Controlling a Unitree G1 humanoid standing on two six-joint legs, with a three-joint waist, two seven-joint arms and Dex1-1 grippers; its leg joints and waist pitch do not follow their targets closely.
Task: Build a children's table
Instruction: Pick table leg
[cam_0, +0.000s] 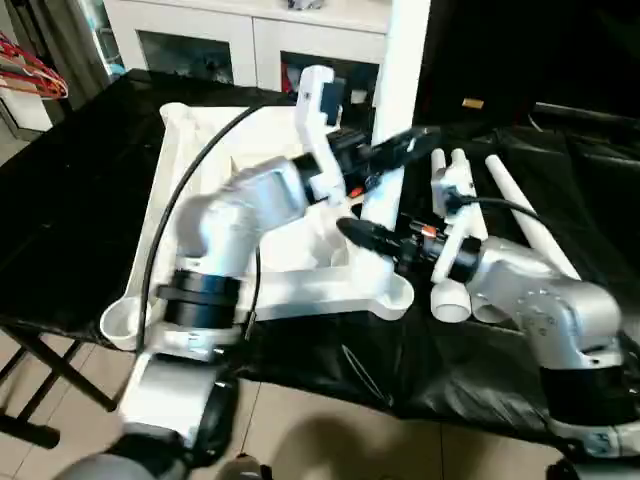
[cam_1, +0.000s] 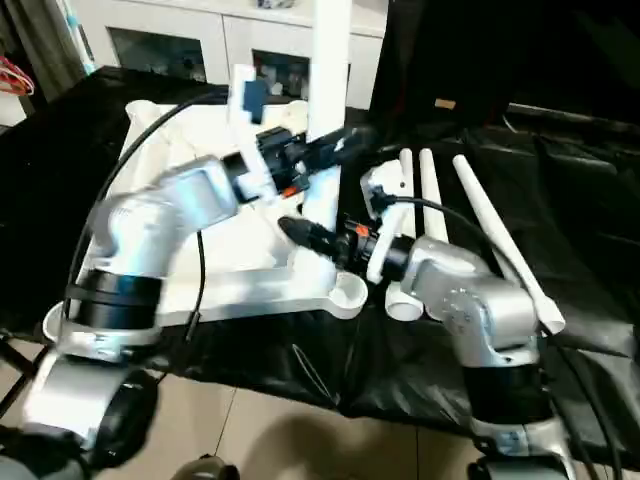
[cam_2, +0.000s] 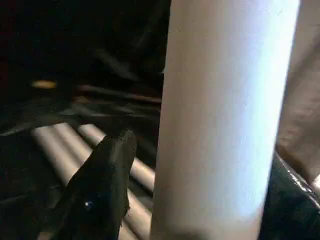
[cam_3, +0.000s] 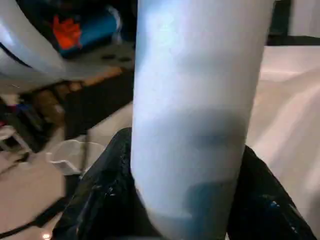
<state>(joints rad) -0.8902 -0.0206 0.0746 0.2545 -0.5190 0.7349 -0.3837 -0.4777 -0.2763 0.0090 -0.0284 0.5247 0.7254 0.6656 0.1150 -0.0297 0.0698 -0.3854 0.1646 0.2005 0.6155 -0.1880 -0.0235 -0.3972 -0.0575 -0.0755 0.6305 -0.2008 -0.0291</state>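
Right gripper (cam_3: 192, 200) clamped around upright leg (cam_0: 395, 120), left gripper (cam_2: 200, 200) loosely astride it, above tabletop (cam_0: 190, 140).

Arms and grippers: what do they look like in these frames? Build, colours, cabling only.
Both forearms are silver, rounded metal shells with black ring joints. The left arm has a black cable looping over it and a white bracket with a blue patch at the wrist. The right arm has its own black cable. Left gripper and right gripper have glossy black fingers, with small orange-red marks at their bases.
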